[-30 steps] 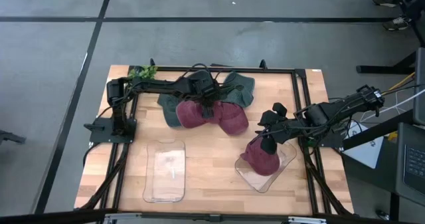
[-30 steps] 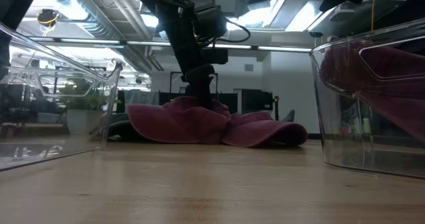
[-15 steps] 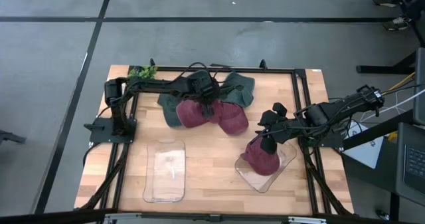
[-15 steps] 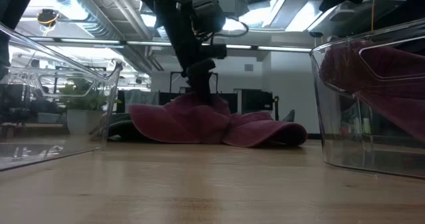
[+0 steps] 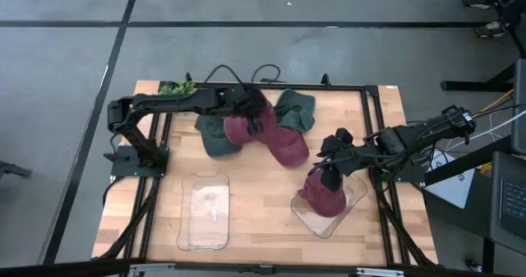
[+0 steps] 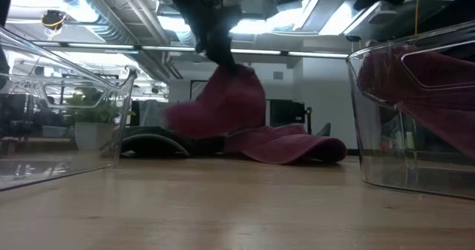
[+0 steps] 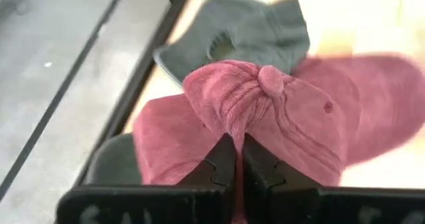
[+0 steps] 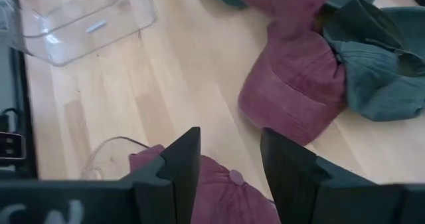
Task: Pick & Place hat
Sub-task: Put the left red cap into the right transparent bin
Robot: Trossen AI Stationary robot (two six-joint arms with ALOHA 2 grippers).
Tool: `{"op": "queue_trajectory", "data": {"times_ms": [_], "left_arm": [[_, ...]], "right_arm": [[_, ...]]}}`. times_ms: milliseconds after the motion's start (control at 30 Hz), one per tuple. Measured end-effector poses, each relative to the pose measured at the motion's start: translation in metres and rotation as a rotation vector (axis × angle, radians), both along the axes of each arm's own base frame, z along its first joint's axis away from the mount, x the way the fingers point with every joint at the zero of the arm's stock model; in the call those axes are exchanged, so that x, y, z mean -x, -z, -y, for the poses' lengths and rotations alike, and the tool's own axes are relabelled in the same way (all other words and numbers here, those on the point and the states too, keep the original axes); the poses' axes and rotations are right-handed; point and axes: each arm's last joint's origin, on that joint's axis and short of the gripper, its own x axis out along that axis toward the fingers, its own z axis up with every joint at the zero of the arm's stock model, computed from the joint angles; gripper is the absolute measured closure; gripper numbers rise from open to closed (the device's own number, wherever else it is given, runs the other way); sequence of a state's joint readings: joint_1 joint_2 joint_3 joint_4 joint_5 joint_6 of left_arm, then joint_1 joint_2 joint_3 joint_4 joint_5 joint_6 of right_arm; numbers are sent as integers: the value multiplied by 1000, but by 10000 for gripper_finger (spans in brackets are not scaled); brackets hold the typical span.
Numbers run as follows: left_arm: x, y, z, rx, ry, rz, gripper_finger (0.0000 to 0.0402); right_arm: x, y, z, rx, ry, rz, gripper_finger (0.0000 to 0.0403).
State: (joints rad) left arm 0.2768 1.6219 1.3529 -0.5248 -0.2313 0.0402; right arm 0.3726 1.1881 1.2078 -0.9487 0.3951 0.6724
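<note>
My left gripper (image 5: 253,113) is shut on a maroon corduroy cap (image 5: 241,130) at the far middle of the table. In the low view the cap (image 6: 223,102) hangs in the air. A second maroon cap (image 5: 288,148) lies flat beside it, between two green caps (image 5: 297,108) (image 5: 214,143). My right gripper (image 5: 332,167) is open above a third maroon cap (image 5: 326,193) that lies in the clear tray (image 5: 355,196) on the right. In the right wrist view its fingers (image 8: 229,164) stand over that cap, apart from it. My left gripper (image 7: 237,147) pinches a bunched fold of the cap's crown (image 7: 232,114), just beside the top button (image 7: 269,78), between its two fingers. The fingers come from above, pointing down. The cap hangs below them with its brim side drooping, raised above the other caps.
An empty clear tray (image 5: 204,212) sits at the near left of the table. A black frame (image 5: 371,121) runs around the wooden top. A small green plant (image 5: 176,88) stands at the far left corner. Bare wood lies between the two trays.
My left gripper has risen, staying shut. The maroon cap it holds has come up off the pile and now hangs bunched below the fingers; the second maroon cap and the green caps have stayed on the table.
</note>
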Motion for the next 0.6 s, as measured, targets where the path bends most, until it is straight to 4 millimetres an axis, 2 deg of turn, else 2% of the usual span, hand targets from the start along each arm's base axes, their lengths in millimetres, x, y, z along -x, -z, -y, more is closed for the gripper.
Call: {"op": "queue_trajectory", "data": {"times_ms": [333, 600], "left_arm": [[26, -53, 4, -58, -160, 262, 398], [38, -78, 11, -80, -164, 392, 398]], "right_arm": [[-6, -2, 8, -20, 38, 37, 246], [-9, -4, 16, 6, 44, 51, 246]]}}
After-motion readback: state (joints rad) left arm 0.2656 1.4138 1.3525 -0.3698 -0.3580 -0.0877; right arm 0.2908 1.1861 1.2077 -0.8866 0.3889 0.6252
